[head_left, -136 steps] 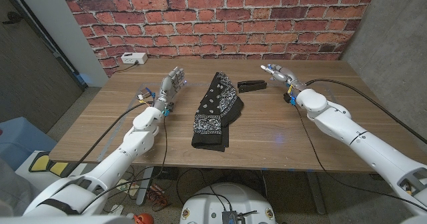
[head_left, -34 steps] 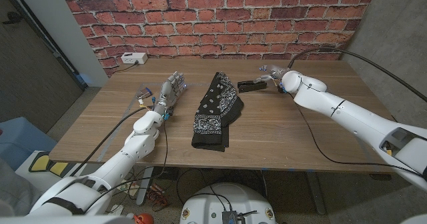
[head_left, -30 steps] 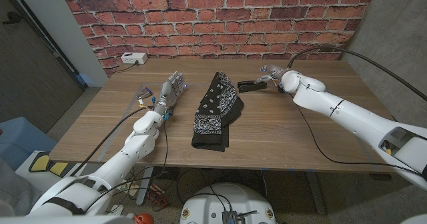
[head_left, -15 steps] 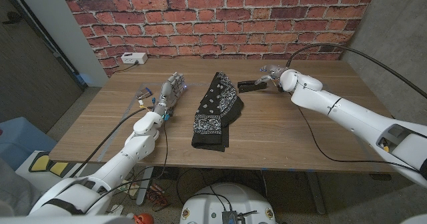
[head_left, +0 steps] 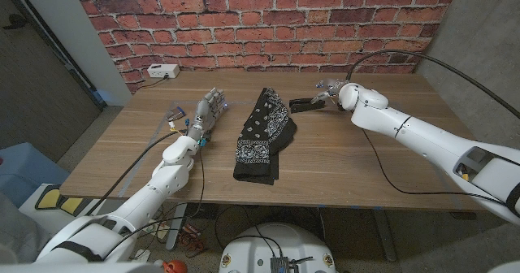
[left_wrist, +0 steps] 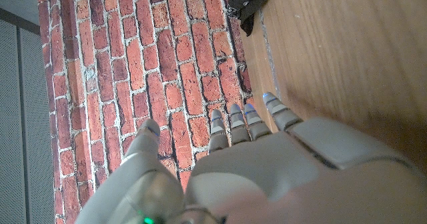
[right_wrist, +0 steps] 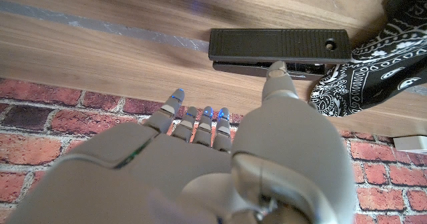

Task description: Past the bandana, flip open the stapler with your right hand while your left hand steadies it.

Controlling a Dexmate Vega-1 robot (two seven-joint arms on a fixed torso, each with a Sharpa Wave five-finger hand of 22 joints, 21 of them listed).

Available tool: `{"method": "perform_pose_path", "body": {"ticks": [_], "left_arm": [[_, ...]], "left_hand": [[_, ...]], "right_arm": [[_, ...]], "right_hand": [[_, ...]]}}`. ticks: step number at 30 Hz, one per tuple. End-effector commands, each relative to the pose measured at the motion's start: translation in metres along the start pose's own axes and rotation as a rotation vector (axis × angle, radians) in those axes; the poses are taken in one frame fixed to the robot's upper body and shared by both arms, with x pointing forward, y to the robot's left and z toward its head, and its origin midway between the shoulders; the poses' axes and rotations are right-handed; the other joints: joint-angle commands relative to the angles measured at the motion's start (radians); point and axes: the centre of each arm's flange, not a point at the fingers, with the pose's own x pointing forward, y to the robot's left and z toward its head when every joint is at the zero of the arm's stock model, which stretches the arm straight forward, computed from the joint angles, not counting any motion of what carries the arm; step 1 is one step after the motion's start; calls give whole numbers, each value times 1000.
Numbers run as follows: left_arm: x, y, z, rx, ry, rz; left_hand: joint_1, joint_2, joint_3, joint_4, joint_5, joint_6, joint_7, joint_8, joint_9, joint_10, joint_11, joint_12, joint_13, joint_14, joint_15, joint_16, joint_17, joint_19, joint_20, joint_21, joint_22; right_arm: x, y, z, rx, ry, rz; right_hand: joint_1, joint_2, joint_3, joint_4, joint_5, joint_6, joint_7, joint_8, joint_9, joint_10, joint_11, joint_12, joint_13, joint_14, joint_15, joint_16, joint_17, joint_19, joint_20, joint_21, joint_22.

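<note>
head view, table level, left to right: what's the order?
white box → left hand → bandana → stapler → right hand

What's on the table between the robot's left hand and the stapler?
In the head view, the black bandana lies between the left hand and the stapler, with bare wooden table either side.

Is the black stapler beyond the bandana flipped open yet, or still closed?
Closed. The right wrist view shows the black stapler lying with its top arm flat along its base, the right hand reaching toward it.
</note>
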Motion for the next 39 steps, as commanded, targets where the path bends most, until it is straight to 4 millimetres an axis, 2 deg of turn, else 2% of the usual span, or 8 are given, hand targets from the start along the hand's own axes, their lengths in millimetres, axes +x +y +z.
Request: {"method": "perform_pose_path", "body": {"ticks": [1,3,5,15,39], "left_arm": [[4,-2,1,2,3,-7],[4,-2,1,3,2,-4],[4,-2,1,1,1,-2],[2,-2,-2,-3,5,2],[-4,1,-9,-14,11,14]], "left_hand": [[8,6,-4,2,4,10,-1,2,2,10,-4,2,2,6,-1,10,3,8,-6,9,3],[8,6,-4,2,4,9,-1,2,2,11,-4,3,2,7,-1,10,3,8,-6,9,3],[8,6,-4,3,4,10,-1,2,2,11,-7,3,1,7,-2,10,3,8,-7,9,3],[8,6,-5,3,4,11,0,2,2,11,-7,2,1,7,-2,10,3,9,-7,9,3],[8,9,-5,3,5,10,-2,0,2,14,-5,3,1,7,-2,8,3,9,-9,8,3]], "right_arm": [[6,-2,4,-41,14,27],[8,-2,5,-49,17,39],[9,-2,6,-54,24,50],[15,-5,12,-88,35,85],[26,-6,20,-116,44,146]], "right_hand": [[8,-8,9,-2,-2,8,3,10,6,10,2,9,5,10,-62,3,2,10,-1,4,0],[9,-8,10,-1,-3,8,4,11,8,13,9,10,6,10,-62,2,2,10,-1,4,0],[10,-9,11,0,-3,8,6,11,9,14,3,11,6,10,-62,2,2,10,0,4,0],[20,-3,21,0,-2,13,11,17,17,17,4,13,10,9,-66,1,2,10,-2,3,0],[31,-4,34,3,-1,30,6,29,32,37,-8,22,19,15,-76,1,1,14,-4,3,0]]}}
